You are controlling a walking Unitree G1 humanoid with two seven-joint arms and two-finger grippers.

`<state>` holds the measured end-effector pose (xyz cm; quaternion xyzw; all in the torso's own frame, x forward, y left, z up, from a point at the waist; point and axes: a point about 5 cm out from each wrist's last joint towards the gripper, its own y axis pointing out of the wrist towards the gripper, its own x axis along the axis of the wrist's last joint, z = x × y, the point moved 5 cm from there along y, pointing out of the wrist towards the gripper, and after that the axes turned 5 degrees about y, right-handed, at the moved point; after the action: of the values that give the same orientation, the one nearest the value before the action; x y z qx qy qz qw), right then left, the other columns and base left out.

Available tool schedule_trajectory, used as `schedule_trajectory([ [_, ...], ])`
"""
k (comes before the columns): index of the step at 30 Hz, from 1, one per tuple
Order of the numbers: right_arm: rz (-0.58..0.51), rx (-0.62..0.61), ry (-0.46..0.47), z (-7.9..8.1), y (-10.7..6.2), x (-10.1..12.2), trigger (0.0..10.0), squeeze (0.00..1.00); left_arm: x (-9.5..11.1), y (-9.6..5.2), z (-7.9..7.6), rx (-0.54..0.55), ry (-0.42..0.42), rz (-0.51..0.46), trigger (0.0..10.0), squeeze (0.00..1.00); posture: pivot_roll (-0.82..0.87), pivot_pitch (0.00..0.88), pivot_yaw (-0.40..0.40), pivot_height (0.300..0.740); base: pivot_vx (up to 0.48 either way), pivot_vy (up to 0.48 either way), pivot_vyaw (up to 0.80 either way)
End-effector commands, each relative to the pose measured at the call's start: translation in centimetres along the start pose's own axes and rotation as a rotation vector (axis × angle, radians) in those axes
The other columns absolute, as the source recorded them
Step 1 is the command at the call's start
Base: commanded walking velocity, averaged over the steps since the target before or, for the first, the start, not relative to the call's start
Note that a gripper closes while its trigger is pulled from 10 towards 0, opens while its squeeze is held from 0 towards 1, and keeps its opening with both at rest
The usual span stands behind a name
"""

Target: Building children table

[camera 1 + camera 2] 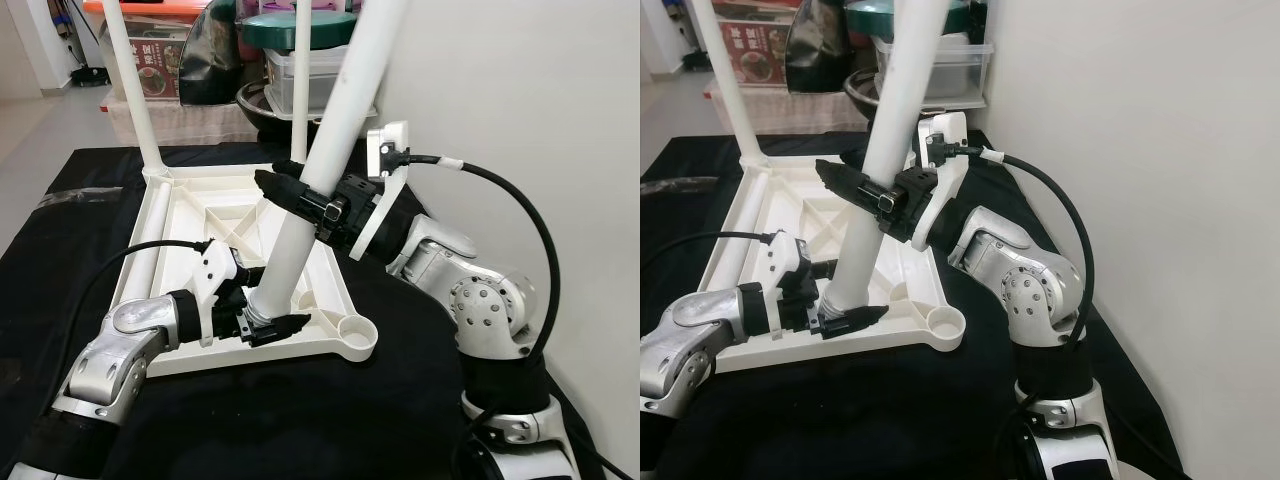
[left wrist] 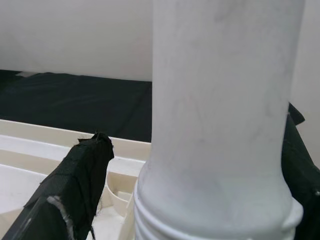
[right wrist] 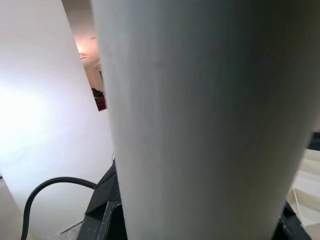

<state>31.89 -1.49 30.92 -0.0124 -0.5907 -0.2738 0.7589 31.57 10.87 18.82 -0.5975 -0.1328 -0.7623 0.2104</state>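
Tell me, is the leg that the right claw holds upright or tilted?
Tilted. The leg leans away from its base toward the wall, unlike the straight corner leg. The left claw is open around its threaded base, the right claw grips its middle.

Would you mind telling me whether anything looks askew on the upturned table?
Yes: the white leg gripped by the right gripper leans noticeably, while the far-corner leg stands nearly upright. The near corner socket is empty.

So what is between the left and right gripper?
A stretch of the tilted white table leg, seen in the left eye view, runs between the left gripper and the right gripper.
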Motion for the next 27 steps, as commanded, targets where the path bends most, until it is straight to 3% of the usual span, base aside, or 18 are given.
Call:
schedule_trajectory([
  [1,-0.012,0.033,-0.002,0.7,0.1,0.3,0.0,0.0,0.5,-0.2,0.7,0.036,0.012,-0.015,10.0,1.0,0.02,0.0,-0.056,0.74,0.0,0.0,0.0],
  [4,-0.025,-0.018,-0.033,-0.7,-0.6,0.9,0.0,0.0,1.2,-1.6,2.1,0.128,0.036,-0.019,10.0,1.0,0.03,0.0,-0.058,0.74,0.0,0.0,0.0],
  [6,-0.027,-0.035,-0.043,-1.1,-0.9,1.0,0.0,0.0,1.5,-2.0,2.2,0.137,0.041,-0.022,10.0,1.0,0.03,0.0,-0.058,0.74,0.0,0.0,0.0],
  [7,-0.027,-0.053,-0.055,-1.5,-1.1,1.2,0.0,0.0,1.8,-2.3,2.0,0.131,0.04,-0.026,10.0,0.95,0.03,0.0,-0.059,0.74,0.0,0.0,0.0],
  [8,-0.02,-0.081,-0.077,-2.2,-1.4,1.2,0.0,0.0,2.2,-2.5,1.8,0.127,0.037,-0.039,10.0,0.0,0.03,0.0,-0.061,0.74,0.0,0.0,0.0],
  [11,-0.01,-0.153,-0.126,-3.9,-2.3,1.5,0.0,0.0,3.2,-3.2,0.6,0.101,0.019,-0.071,10.0,0.0,0.03,0.0,-0.061,0.74,0.0,0.0,0.0],
  [17,-0.008,-0.214,-0.162,-5.3,-3.0,2.0,0.0,0.0,3.3,-3.8,-0.2,0.095,0.002,-0.073,10.0,0.0,0.04,0.0,-0.064,0.74,0.0,0.0,0.0],
  [21,0.018,-0.337,-0.281,-7.8,-4.7,2.6,0.0,0.0,1.5,-5.3,0.4,0.262,-0.027,-0.033,10.0,0.0,0.05,0.0,-0.062,0.74,0.0,0.0,0.0],
  [24,0.023,-0.344,-0.294,-8.0,-5.0,2.6,0.0,0.0,1.1,-5.5,0.5,0.295,-0.037,-0.023,10.0,0.0,0.05,0.0,-0.062,0.74,0.0,0.0,0.0],
  [25,0.058,-0.352,-0.357,-8.4,-5.9,2.5,0.0,0.0,-0.7,-6.4,0.9,0.403,-0.053,0.046,10.0,0.0,0.06,0.0,-0.063,0.74,0.0,0.0,0.0],
  [27,0.084,-0.356,-0.396,-8.6,-6.3,2.3,0.0,0.0,-1.8,-7.0,1.0,0.453,-0.067,0.101,10.0,0.0,0.06,0.0,-0.066,0.74,0.0,0.0,0.0],
])
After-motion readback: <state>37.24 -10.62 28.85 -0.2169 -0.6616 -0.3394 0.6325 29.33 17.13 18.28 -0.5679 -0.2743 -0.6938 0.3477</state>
